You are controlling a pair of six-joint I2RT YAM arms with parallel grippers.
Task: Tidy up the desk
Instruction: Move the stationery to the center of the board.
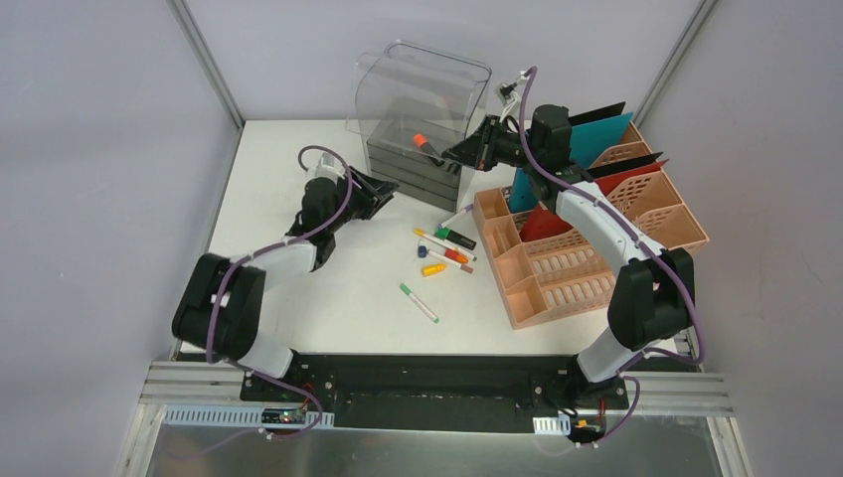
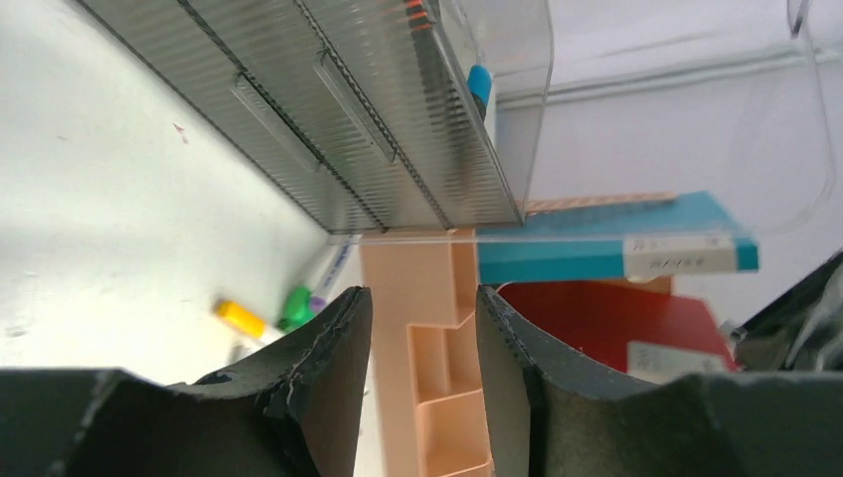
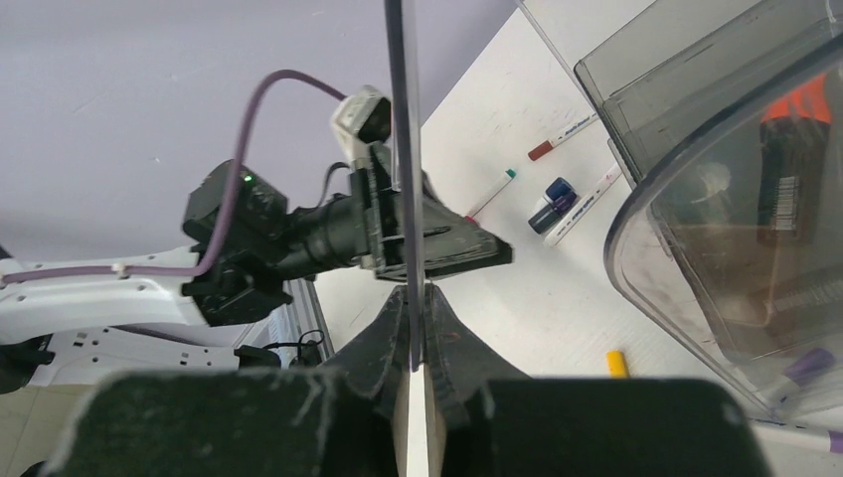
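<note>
Right pincer (image 3: 416, 333): clenched on drawer box (image 1: 403, 169) clear wall.
Left pincer (image 2: 422, 328): released, empty, near drawer box.
Risk: if I tug, drawer box likely tips.

On desk (image 1: 338, 288): drawer box (image 1: 422, 149) rear-ctr; file rack (image 1: 596, 248) R; pens (image 1: 442, 253) betw, nearer.

Three cams: one overhead, two riding the wrists

Top one sits high behind the arm bases, looking down over the whole desk (image 1: 338, 298). Left wrist cam is low and close on the drawer box (image 2: 378, 119) and peach rack (image 2: 427, 298). Right wrist cam hugs the box's clear wall, facing back at the left arm (image 3: 109, 288). All three catch the box and loose markers (image 1: 444, 246).
</note>
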